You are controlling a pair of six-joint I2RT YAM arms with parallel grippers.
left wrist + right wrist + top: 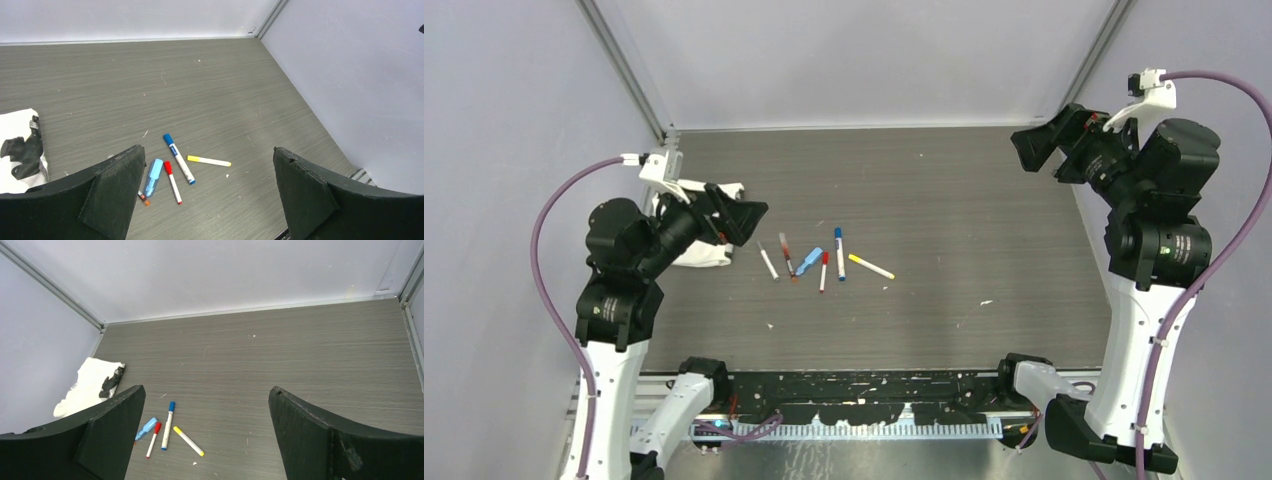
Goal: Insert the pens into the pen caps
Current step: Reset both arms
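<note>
Pens [839, 252] clustered centrally, possibly capped; left tool [746, 222], right tool [1036, 150] both spread wide, empty.

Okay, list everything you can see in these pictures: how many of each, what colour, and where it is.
pens: five, white barrels with blue, red, yellow, reddish and dark ends; fanned mid-table, left of centre
light-blue oblong piece: one; among the pens, beside the red one
loose pen caps: cannot tell at this size
white cloth: one, white with black marks; left edge, partly under the left arm
table: one, grey wood-grain
left gripper: one, black; jaws open, empty, raised near the cloth
right gripper: one, black; jaws open, empty, raised far right
</note>
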